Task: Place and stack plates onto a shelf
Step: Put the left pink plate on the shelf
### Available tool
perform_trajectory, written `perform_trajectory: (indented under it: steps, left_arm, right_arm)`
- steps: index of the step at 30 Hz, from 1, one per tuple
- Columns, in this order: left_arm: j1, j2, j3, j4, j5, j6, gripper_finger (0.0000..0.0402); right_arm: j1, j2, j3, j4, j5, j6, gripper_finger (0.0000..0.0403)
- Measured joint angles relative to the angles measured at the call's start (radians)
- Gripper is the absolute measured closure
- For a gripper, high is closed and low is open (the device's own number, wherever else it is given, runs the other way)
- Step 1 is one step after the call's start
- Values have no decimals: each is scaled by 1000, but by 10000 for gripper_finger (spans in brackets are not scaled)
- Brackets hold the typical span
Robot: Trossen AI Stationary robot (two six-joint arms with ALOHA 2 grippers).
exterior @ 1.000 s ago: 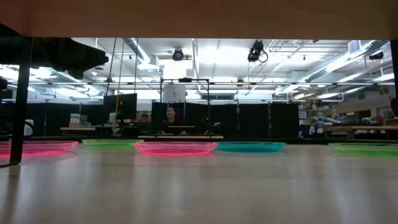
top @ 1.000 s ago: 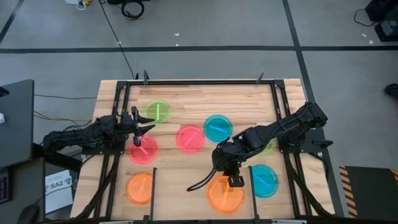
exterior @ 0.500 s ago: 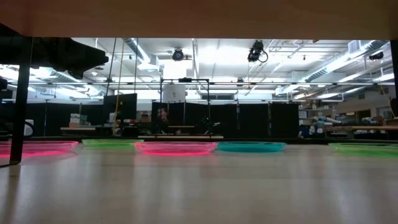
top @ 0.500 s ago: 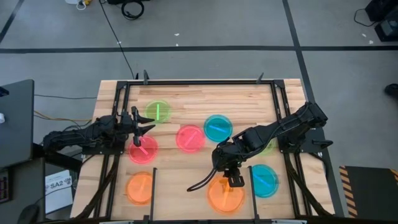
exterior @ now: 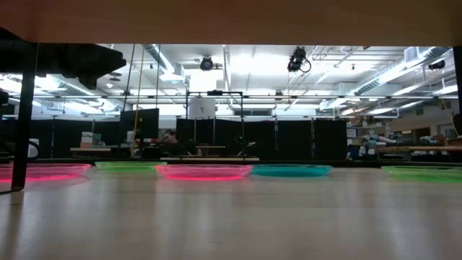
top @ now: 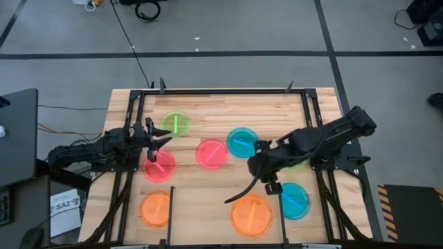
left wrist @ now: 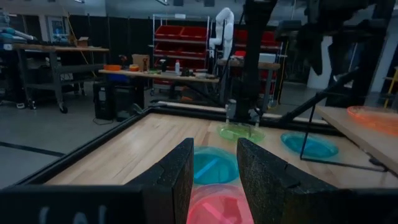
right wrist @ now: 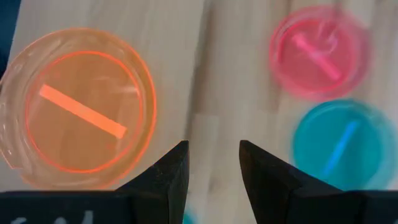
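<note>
Right gripper (top: 271, 187) lifted off near orange plate (top: 251, 216), now empty with fingers apart, left gripper (top: 163, 143) fingers apart, beside left green plate (top: 158, 165).

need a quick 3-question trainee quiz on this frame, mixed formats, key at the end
1. True or false: the right gripper holds an orange plate.
2. In the high view, how many plates are at least partly visible on the table and shelf?
3. Multiple choice. The left gripper hovers closest to which plate? A) the green plate with the stripe B) the pink plate at the left C) the cyan plate at the centre

Key:
1. False. Its fingers are apart and empty above bare wood; the nearer orange plate lies flat on the raised shelf.
2. Eight: two orange, two pink, two cyan, two green, one green mostly hidden under the right arm.
3. A.
</note>
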Motion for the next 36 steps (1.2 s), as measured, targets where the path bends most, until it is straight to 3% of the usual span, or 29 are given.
perform_trajectory:
  steps: [6, 22, 29, 36]
  left_arm:
    - [0, 0, 0, 3, -10, -51, 271]
    - [0, 1, 2, -5, -1, -64, 271]
    - [0, 58, 148, -311, -8, -112, 271]
    - [0, 238, 335, -499, -10, -122, 271]
  right_arm:
    - [0, -105, -53, 41, 102, -59, 255]
    - [-94, -586, -603, 388, 144, 52, 255]
    - [-131, -731, -741, 446, 135, 97, 255]
    - [-157, -784, -804, 473, 134, 91, 255]
